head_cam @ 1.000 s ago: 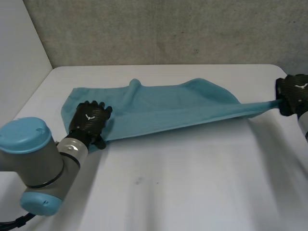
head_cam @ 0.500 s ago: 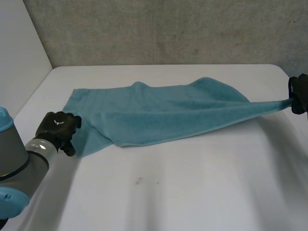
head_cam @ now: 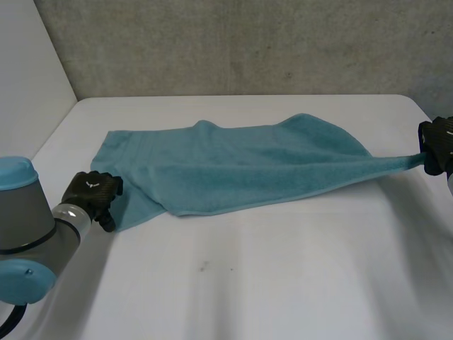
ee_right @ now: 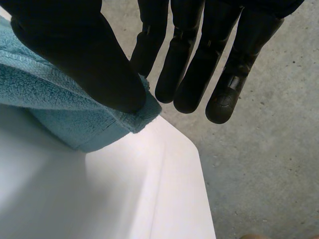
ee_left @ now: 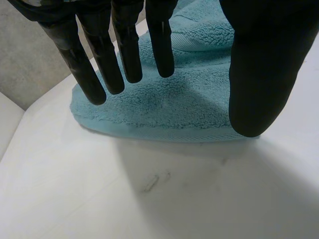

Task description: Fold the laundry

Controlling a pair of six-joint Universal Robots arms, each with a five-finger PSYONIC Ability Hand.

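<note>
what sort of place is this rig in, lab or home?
Probably a lab test bench, not a home: bare white table, plain grey concrete-looking wall, one teal towel laid out.

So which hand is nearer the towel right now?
Right. The right hand pinches the towel's stretched corner between thumb and fingers; the left hand is open at the opposite end, holding nothing.

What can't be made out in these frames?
- Head view: the right hand is cut by the frame edge, so its grip on the towel is unclear there.
- Right wrist view: the thumb covers where the towel corner is pinched.
- Left wrist view: the left hand may touch the towel; its fingers hide contact.
</note>
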